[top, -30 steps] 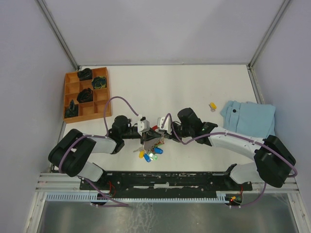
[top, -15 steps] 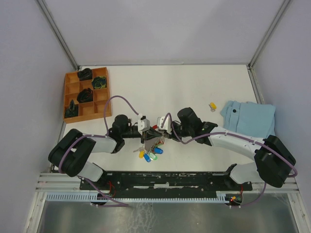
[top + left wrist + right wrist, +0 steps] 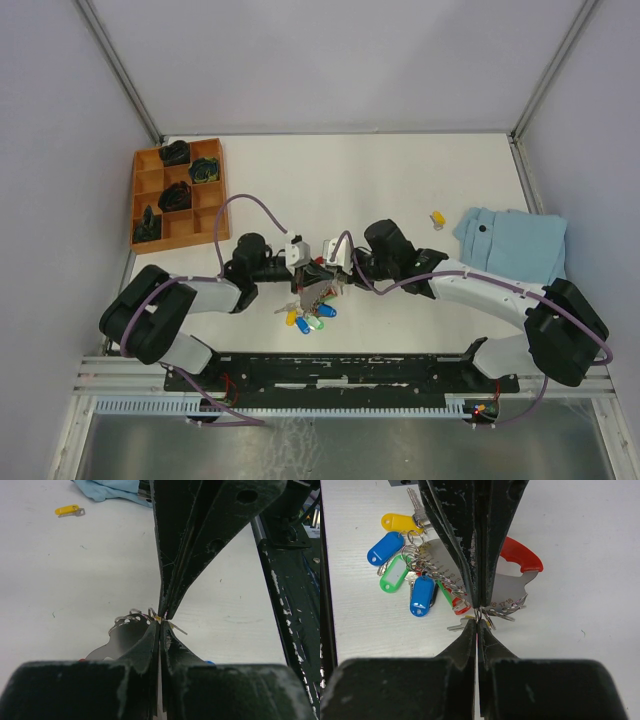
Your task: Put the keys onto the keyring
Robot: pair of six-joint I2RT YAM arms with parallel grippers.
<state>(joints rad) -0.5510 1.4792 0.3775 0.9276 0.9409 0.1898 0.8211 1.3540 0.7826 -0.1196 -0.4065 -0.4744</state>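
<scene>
Peering through the right wrist camera, we get what the overhead hides: the keys (image 3: 422,597), with blue, green and yellow tags, fanned just beside the right gripper (image 3: 478,622), and the keyring (image 3: 507,587) with its red strap right under the tips. Both pincers are pinched tight, nose to nose with the left gripper (image 3: 477,605), at a small ring; a real bite, can't tell. Arms stretched low. White table (image 3: 400,180); stray yellow key (image 3: 437,217) and blue cloth (image 3: 510,240) well behind the right gripper.
</scene>
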